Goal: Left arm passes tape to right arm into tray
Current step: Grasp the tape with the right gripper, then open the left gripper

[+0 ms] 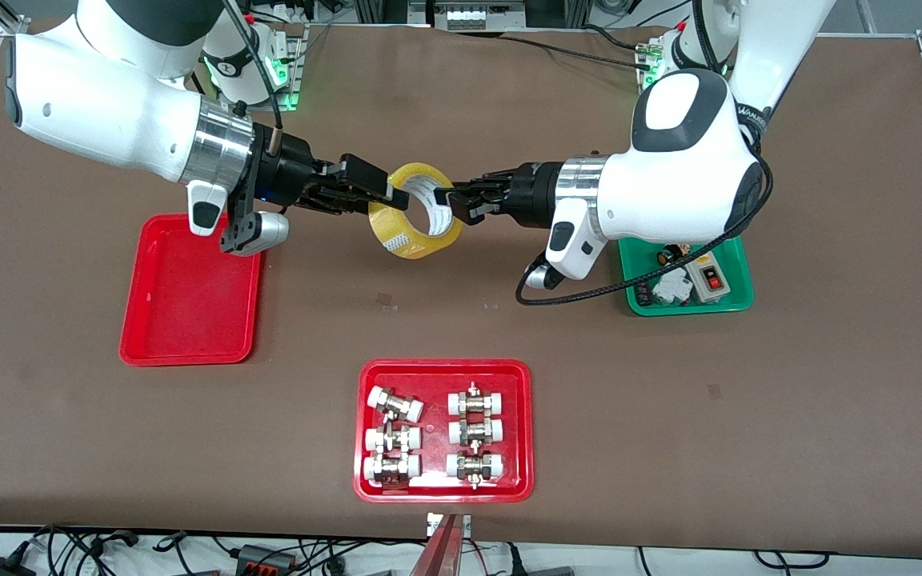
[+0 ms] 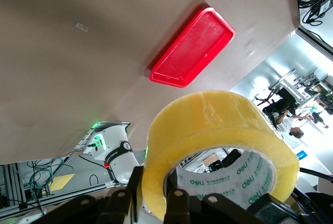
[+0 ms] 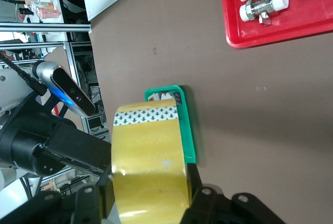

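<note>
The tape [image 1: 417, 212], a yellowish roll with a white printed core, hangs in the air over the bare brown table, between both grippers. My left gripper [image 1: 454, 200] is shut on the roll's wall, one finger inside the core and one outside, as the left wrist view shows [image 2: 154, 182] around the tape [image 2: 208, 125]. My right gripper [image 1: 387, 194] clasps the roll across its width; in the right wrist view [image 3: 150, 182] its fingers press both flat sides of the tape [image 3: 148, 156]. The plain red tray [image 1: 189, 292] lies empty under the right arm's wrist and also shows in the left wrist view [image 2: 192, 47].
A red tray of white-capped metal fittings [image 1: 445, 368] sits nearer the front camera, mid-table; it also shows in the right wrist view [image 3: 250, 41]. A green tray [image 1: 689, 308] with switch parts lies under the left arm, its rim visible past the roll [image 3: 187, 125].
</note>
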Tool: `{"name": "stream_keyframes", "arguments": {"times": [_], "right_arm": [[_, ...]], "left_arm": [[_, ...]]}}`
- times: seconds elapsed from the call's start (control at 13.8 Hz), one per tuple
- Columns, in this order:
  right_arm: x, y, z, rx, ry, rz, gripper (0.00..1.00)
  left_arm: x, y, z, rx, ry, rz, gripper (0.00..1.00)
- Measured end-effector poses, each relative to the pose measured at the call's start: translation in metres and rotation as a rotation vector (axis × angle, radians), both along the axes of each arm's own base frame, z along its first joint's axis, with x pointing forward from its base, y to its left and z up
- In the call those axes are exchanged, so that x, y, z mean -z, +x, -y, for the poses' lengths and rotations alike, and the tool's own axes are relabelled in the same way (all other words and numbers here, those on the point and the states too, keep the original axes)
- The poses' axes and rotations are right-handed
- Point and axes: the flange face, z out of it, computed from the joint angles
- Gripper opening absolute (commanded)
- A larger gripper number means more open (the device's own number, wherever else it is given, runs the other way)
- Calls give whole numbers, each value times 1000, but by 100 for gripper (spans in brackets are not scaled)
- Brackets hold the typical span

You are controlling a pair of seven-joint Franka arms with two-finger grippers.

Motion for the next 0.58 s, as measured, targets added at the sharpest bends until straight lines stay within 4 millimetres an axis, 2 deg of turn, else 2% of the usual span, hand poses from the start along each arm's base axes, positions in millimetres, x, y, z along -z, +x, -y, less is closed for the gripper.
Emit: {"name": "stream_keyframes", "arguments": {"times": [0.22, 0.29, 0.36, 0.58], "right_arm": [[0, 0, 0, -4, 0, 4, 45], [0, 0, 0, -6, 0, 6, 44], [0, 0, 0, -7, 0, 8, 44], [3, 1, -1, -8, -2, 3, 42]], "left_arm": [[0, 0, 0, 0, 0, 0, 2], [0, 0, 0, 0, 0, 0, 21], [0, 0, 0, 0, 0, -1, 99], [-3, 3, -8, 7, 0, -8, 100]]}}
